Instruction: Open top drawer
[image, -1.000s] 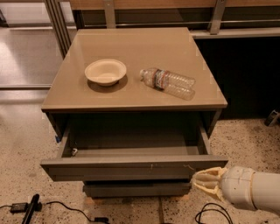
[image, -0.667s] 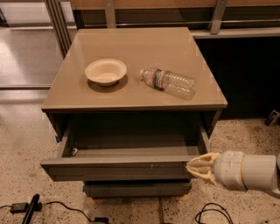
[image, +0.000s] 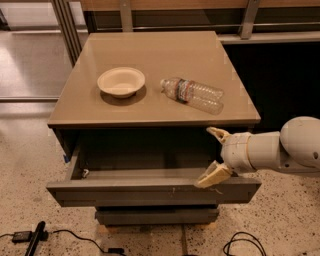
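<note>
The top drawer (image: 125, 192) of the tan cabinet stands pulled out, its dark grey front facing me with small pale scratches right of centre. Its shallow grey interior (image: 145, 172) shows and holds nothing I can see. My gripper (image: 212, 156) reaches in from the right on a white arm, over the drawer's right end just behind the front panel. Its two tan fingers are spread wide apart, one finger (image: 218, 133) up near the cabinet top's edge, the other (image: 212, 176) resting by the drawer front's top edge. It holds nothing.
On the cabinet top (image: 150, 50) sit a pale paper bowl (image: 121, 81) and a clear plastic bottle (image: 192, 94) lying on its side. A narrower grey drawer front (image: 157, 216) shows below. Black cables (image: 30, 236) lie on the speckled floor at left and right.
My arm has moved left and up from below the drawer's right corner. The gripper now sits over the drawer's right end with its fingers spread. The drawer stays pulled out.
</note>
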